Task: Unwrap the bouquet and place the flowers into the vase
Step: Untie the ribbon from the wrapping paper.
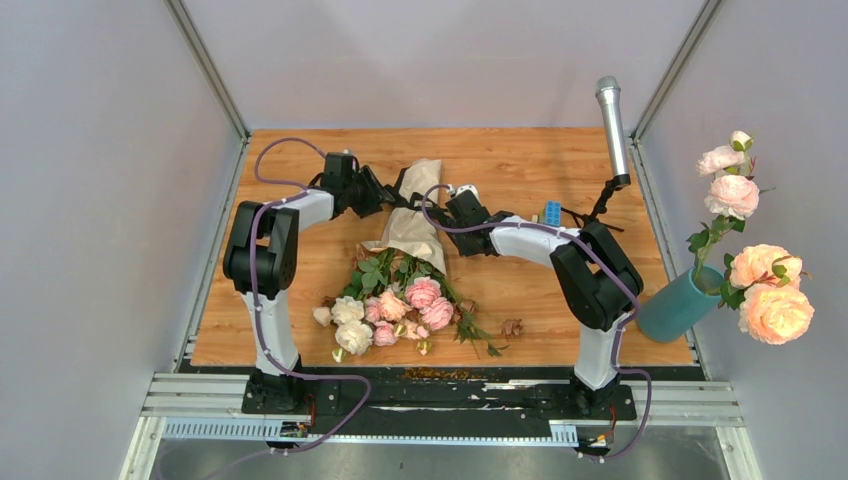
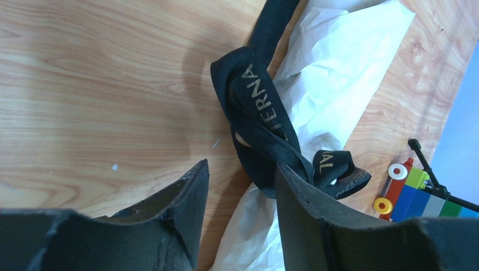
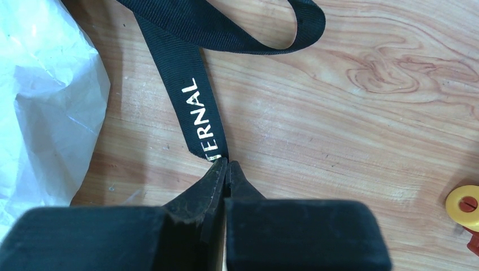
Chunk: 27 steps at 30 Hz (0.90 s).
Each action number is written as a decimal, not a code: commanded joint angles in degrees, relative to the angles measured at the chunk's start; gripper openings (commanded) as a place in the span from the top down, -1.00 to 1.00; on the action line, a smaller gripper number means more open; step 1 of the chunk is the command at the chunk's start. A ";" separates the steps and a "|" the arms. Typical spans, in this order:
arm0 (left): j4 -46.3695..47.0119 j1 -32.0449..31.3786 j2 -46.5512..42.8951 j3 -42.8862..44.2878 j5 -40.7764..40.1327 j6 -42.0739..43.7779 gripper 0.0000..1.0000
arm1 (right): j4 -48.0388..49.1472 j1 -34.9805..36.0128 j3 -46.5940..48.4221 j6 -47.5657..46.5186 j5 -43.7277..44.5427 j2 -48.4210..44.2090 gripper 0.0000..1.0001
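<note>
The bouquet lies mid-table, its tan kraft paper point(image 1: 415, 228) toward the back. The flowers point(image 1: 392, 305), small pink and cream roses with green leaves, spill toward the front. A black ribbon point(image 2: 254, 101) with gold lettering runs knotted over the white inner paper point(image 2: 339, 68). My left gripper point(image 2: 242, 166) point(image 1: 390, 193) is open at the wrap's left, with the ribbon's knot just ahead of its fingertips. My right gripper point(image 3: 227, 162) point(image 1: 445, 203) is shut, pinching the ribbon point(image 3: 197, 113) by its end. The teal vase point(image 1: 680, 305) leans beyond the table's right edge.
Large peach-orange roses point(image 1: 770, 295) fill the vase. A silver microphone point(image 1: 612, 125) on a black stand rises at the back right. A small coloured brick toy point(image 1: 551, 212) point(image 2: 412, 195) sits behind my right arm. Dried petals point(image 1: 512, 326) lie near the front edge.
</note>
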 commanded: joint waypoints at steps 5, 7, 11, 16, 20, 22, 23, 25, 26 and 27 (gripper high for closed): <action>1.66 -1.38 1.32 2.94 1.50 -1.95 -0.03 | 1.40 0.08 -1.29 0.46 -0.20 -2.52 1.00; 1.86 -1.75 1.11 2.70 1.57 -2.15 -0.01 | 1.44 0.06 -1.47 0.46 -0.07 -2.62 1.00; 2.95 -2.05 0.78 1.83 1.63 -3.29 0.21 | 1.44 0.09 -1.69 0.54 -0.10 -2.69 1.00; 5.11 -2.14 -2.27 -0.72 -1.13 -3.70 0.70 | 1.44 0.13 -2.25 0.63 0.38 -3.36 1.00; 7.87 -2.19 -5.22 -2.47 -2.74 -4.08 0.96 | 1.38 0.09 -2.74 0.63 0.55 -3.59 1.00; 8.99 -2.27 -7.08 -3.52 -4.02 -3.35 1.00 | 1.45 0.13 -2.94 0.71 0.62 -3.74 1.00; 9.30 -2.38 -8.04 -3.91 -4.86 -2.75 1.00 | 1.44 0.10 -3.03 0.76 0.59 -3.84 1.00; 9.99 -2.56 -9.64 -4.59 -6.06 -1.34 1.00 | 1.40 0.14 -3.21 0.81 0.67 -3.94 1.00; 10.43 -2.66 -10.10 -4.81 -6.33 -0.76 1.00 | 1.45 0.14 -3.23 0.81 0.74 -3.94 1.00; 10.64 -2.67 -10.42 -4.93 -6.25 -0.26 1.00 | 1.44 0.08 -3.23 0.81 0.74 -3.86 1.00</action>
